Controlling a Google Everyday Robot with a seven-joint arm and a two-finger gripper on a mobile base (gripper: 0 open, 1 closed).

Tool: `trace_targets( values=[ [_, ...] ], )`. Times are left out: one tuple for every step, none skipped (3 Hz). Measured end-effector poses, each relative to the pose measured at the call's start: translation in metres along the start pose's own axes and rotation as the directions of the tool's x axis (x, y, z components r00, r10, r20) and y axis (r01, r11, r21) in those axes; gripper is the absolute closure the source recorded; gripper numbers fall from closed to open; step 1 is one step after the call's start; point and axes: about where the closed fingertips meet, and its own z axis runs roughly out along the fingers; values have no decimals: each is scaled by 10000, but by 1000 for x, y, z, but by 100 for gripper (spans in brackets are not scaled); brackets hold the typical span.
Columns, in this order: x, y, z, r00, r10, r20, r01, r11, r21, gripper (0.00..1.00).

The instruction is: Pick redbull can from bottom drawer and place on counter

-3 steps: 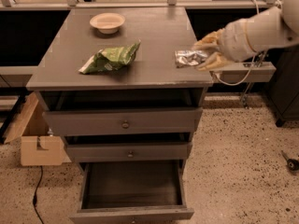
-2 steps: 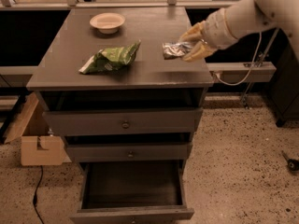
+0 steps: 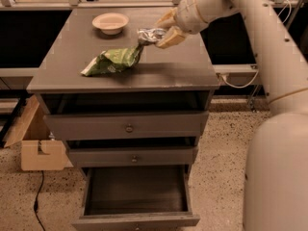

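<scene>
My gripper (image 3: 162, 32) is over the counter (image 3: 159, 71), right of its middle and toward the back. It is shut on the redbull can (image 3: 149, 35), a shiny silver can held on its side just above the grey top. The can's left end is close to the tip of the green snack bag (image 3: 113, 61). The bottom drawer (image 3: 136, 191) stands pulled out at the foot of the cabinet, its dark inside showing nothing in it.
A shallow cream bowl (image 3: 110, 22) sits at the back left of the counter. The two upper drawers (image 3: 129, 127) are shut. A cardboard box (image 3: 41, 153) stands on the floor at the left. My white arm and base (image 3: 276, 143) fill the right side.
The gripper has carried the can leftward and farther back, from the counter's right side to over the counter near the snack bag.
</scene>
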Motion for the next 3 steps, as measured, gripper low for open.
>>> trace_targets(
  values=[
    [-7,-14,25,9986,160,499,-156,9998,-84,82],
    [-5,-18,46,9955,397,863,-379,9990,-224,58],
    [-5,-20,63,9921,483,1155,-442,9983,-379,35]
  ],
)
